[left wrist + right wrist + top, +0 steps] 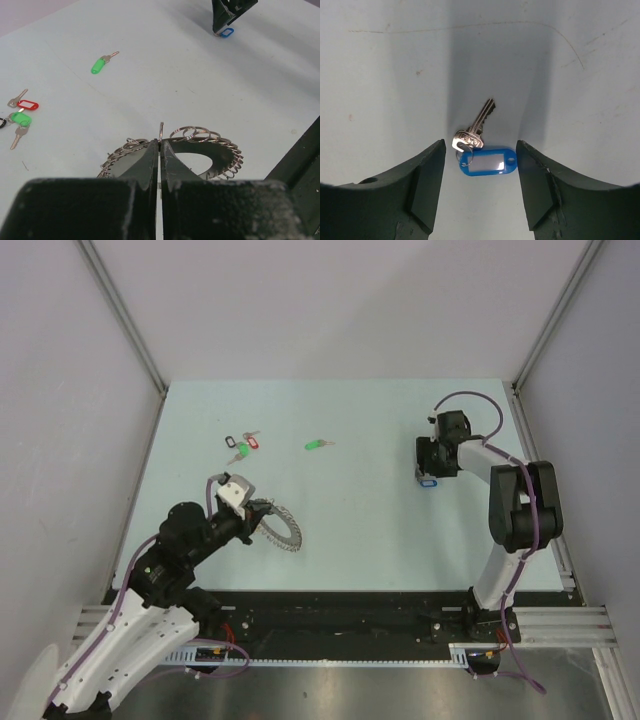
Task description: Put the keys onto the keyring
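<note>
Blue-tagged key (485,161), between spread right gripper (480,146)

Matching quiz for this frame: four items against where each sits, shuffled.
1 blue key
2 green key
3 keyring
4 bunch

A pinched in shut left gripper
B on table, between open right gripper fingers
C lying alone, mid-table
D lying left of the green key

Pairs: 1-B, 2-C, 3-A, 4-D

Pale table (370,510) lies open from the grey coiled-wire keyring (283,527) toward 2 o'clock. A green-tagged silver key (317,445) blocks 1 o'clock, a tagged key bunch (242,445) 11.
</note>
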You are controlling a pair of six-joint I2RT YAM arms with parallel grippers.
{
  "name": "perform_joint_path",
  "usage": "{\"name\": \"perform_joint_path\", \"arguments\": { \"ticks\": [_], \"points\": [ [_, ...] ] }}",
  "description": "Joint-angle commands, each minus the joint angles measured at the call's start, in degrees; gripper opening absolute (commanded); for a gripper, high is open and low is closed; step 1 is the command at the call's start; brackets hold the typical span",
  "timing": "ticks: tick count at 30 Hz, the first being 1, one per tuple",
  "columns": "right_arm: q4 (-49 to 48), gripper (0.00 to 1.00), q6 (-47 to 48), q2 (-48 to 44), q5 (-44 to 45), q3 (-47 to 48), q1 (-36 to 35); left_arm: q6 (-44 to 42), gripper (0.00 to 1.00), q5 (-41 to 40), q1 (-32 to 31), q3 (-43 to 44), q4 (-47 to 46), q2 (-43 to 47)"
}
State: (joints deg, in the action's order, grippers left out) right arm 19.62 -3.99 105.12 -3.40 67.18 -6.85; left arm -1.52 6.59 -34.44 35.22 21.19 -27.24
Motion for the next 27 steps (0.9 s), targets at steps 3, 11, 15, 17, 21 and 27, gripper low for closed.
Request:
{"name": "perform_joint_path", "arguments": {
  "ticks": [3, 11, 15, 17, 21, 27],
  "points": [
    [4.6, 0.64, 1.2, 2.0, -4.3, 2.1, 0.6, -0.7, 0.0, -0.2, 0.3, 0.1, -2.4, 1.1],
    [9.8, 0.62, -0.1, -0.4, -6.0, -0.3, -2.5, -0.7, 0.0, -0.2, 0.3, 0.0, -2.5, 1.9],
    [11.6, 0.6, -1.9, -3.1, -5.8, -3.4, -7.3, -0.8, 0.0, -0.3, 0.3, -0.1, -2.4, 2.5],
    [12.9, 0.58, -1.8, -4.3, -5.7, -4.0, -9.6, -0.7, 0.0, -0.2, 0.3, -0.2, -2.4, 2.6],
    [15.1, 0.52, -1.1, -6.2, 3.3, -4.0, -14.9, -0.7, 0.0, 0.0, 0.2, -0.2, -2.5, 2.8],
    [14.5, 0.42, 1.9, -8.7, 14.5, -3.2, -15.3, -0.7, 0.0, 0.2, 0.2, -0.2, -2.6, 2.6]
  ]
}}
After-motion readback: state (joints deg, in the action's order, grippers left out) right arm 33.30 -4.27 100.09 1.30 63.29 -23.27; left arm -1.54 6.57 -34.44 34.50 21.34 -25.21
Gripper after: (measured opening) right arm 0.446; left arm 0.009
